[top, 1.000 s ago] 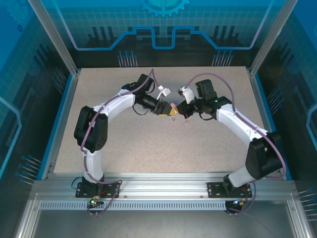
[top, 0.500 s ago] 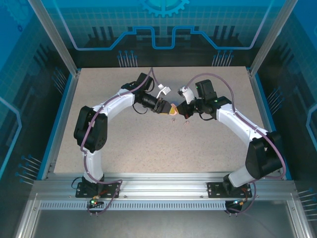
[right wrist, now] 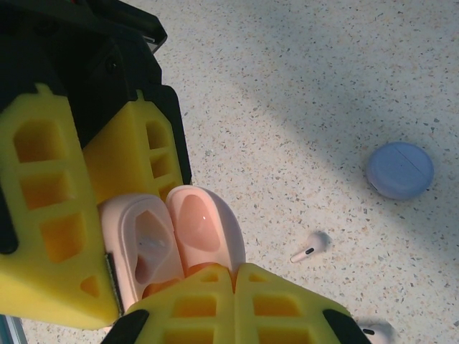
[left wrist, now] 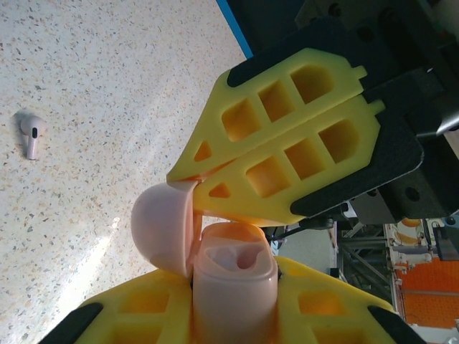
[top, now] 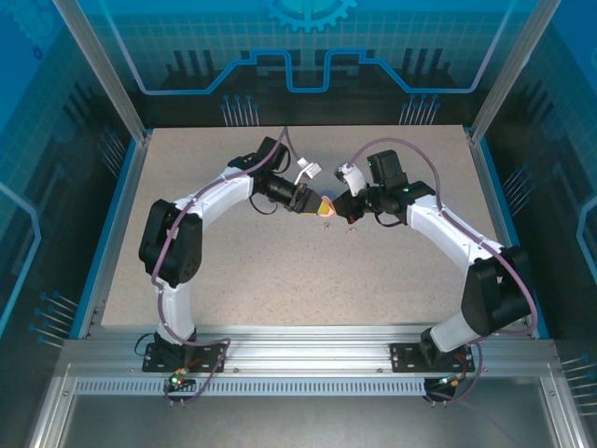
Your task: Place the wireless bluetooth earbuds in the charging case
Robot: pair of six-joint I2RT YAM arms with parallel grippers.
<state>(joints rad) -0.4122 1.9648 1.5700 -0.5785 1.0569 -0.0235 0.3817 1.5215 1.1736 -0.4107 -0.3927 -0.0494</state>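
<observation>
Smooth, glossy pink plastic charging case (right wrist: pixel 147 247); matt yellow plastic end effector fingers (right wrist: pixel 43 294); matt, speckled stone-like tabletop (right wrist: pixel 323 107).

Overhead view, wrist views close on case (left wrist: pixel 233 287)

A robotics lab cell: aluminium posts (top: pixel 98 65) and blue panels (top: pixel 308 56) printed with gears and circuits stand beyond the left claw (top: pixel 321 207). Beneath it lies a speckled desk (top: pixel 280 280) — edged by slotted rail (top: pixel 308 355).
</observation>
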